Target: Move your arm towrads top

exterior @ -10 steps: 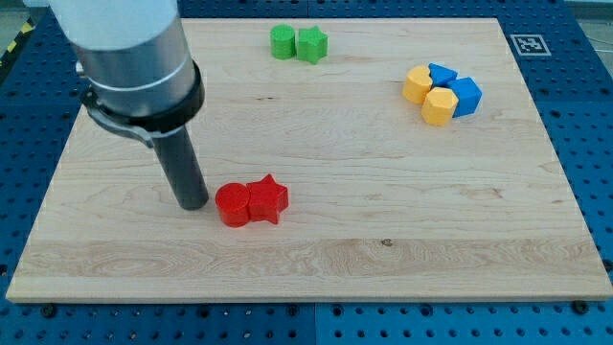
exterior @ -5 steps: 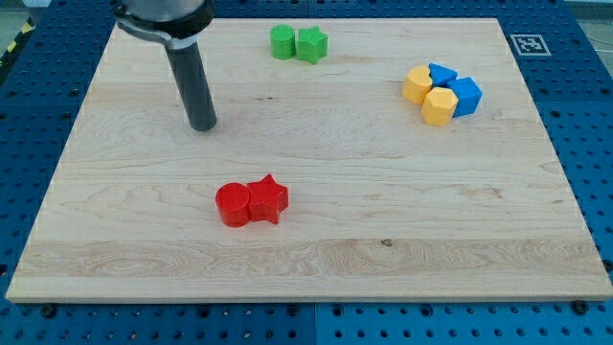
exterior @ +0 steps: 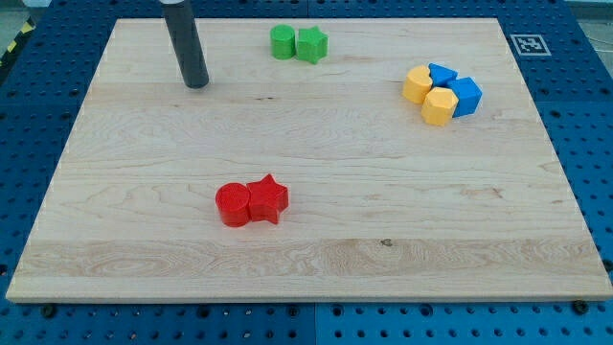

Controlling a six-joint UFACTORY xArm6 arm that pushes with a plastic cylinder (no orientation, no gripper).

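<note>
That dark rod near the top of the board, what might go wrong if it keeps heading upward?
My tip is already close to the board's top edge, so it could run off the wood. If it drifts toward the view's right, it might knock the green round block and green star beside it.

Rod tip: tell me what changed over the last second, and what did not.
My tip slid from just left of the red pair toward the view's top, and now sits in the upper left of the board, left of the green pair. It pushed no block on the way. The red pair, the green pair and the yellow and blue cluster lie where they were.
</note>
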